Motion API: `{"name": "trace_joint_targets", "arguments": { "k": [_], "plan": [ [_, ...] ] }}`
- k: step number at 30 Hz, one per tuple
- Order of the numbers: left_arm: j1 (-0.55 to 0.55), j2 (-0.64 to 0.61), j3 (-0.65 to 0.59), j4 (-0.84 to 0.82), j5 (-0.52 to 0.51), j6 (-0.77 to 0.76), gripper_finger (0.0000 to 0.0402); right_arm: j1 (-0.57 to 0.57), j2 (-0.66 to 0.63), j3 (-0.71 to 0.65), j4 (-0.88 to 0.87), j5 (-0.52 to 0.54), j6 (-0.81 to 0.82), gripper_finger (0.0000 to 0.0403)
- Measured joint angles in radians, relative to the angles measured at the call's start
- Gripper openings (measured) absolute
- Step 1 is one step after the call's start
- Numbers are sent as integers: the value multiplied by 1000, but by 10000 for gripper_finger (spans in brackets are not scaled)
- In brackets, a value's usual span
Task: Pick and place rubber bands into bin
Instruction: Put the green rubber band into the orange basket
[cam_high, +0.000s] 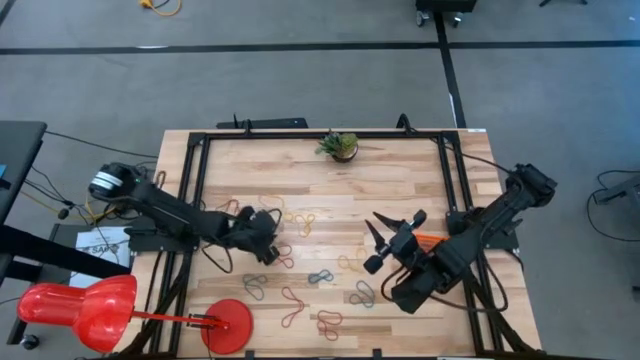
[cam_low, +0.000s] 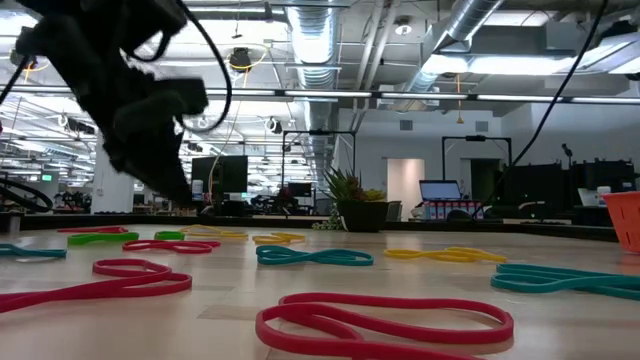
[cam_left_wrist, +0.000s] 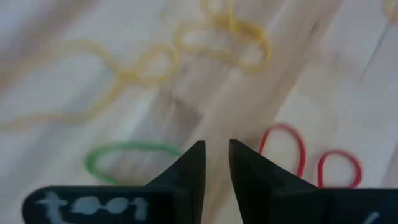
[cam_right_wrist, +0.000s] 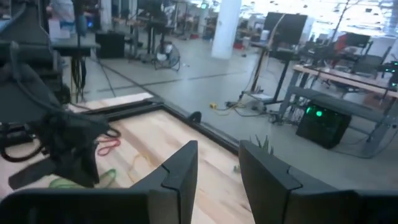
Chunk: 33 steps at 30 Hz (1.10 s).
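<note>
The dark left gripper (cam_high: 268, 240) sat low over the pale wooden tabletop (cam_high: 330, 185), at about 9 o'clock from the table's centre. In the left wrist view its 2 fingers (cam_left_wrist: 186, 171) stood a narrow gap apart with only bare wood between them, clasping nothing. A thin green rubber band (cam_left_wrist: 130, 158) lay just beside one fingertip, a red rubber band twisted into 2 loops (cam_left_wrist: 308, 158) just beside the other, and pale yellow rubber bands (cam_left_wrist: 186, 50) lay farther ahead.

The dark right gripper (cam_high: 392, 240) hovered raised off the table at about 3 o'clock from the centre. Its fingers (cam_right_wrist: 180, 171) were spread apart and empty in the right wrist view, pointing across the table toward the room.

The small bright orange translucent plastic bin (cam_high: 428, 240) showed only as a sliver at 3 o'clock, mostly hidden under the right arm; the low view caught its edge (cam_low: 625, 220).

Many thin loose elastic rubber bands (cam_high: 320, 275) in red, yellow, green and grey-blue lay scattered from the centre toward 6 o'clock. A small potted plant (cam_high: 341, 146) stood at 12 o'clock, and a round red disc (cam_high: 228, 325) lay near 7 o'clock.
</note>
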<state>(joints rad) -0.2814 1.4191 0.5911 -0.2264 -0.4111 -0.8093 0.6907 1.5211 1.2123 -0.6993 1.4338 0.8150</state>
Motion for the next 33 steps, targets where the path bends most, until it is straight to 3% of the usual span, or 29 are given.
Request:
{"name": "trace_joint_targets", "arguments": {
  "k": [4, 9, 18, 22, 26, 33],
  "plan": [
    [4, 79, 0, 7, 30, -92, 61, 2, 1, 12, 8, -42, -49, 113],
    [6, 141, 3, 46, -37, -86, 61, 2, 1, 12, 6, -44, -124, 113],
    [32, 149, 3, 54, -19, -88, 60, 2, 1, 12, 5, -42, -172, 113],
    [33, 149, 3, 43, -16, -86, 25, -6, 1, 12, 5, -40, -198, 113],
    [34, 147, -2, 109, -27, -20, 5, -17, 1, 12, 5, -26, -198, 113],
    [58, 121, 64, 451, 69, 257, 0, -16, 1, 12, 2, 10, -198, 113]
  ]
}}
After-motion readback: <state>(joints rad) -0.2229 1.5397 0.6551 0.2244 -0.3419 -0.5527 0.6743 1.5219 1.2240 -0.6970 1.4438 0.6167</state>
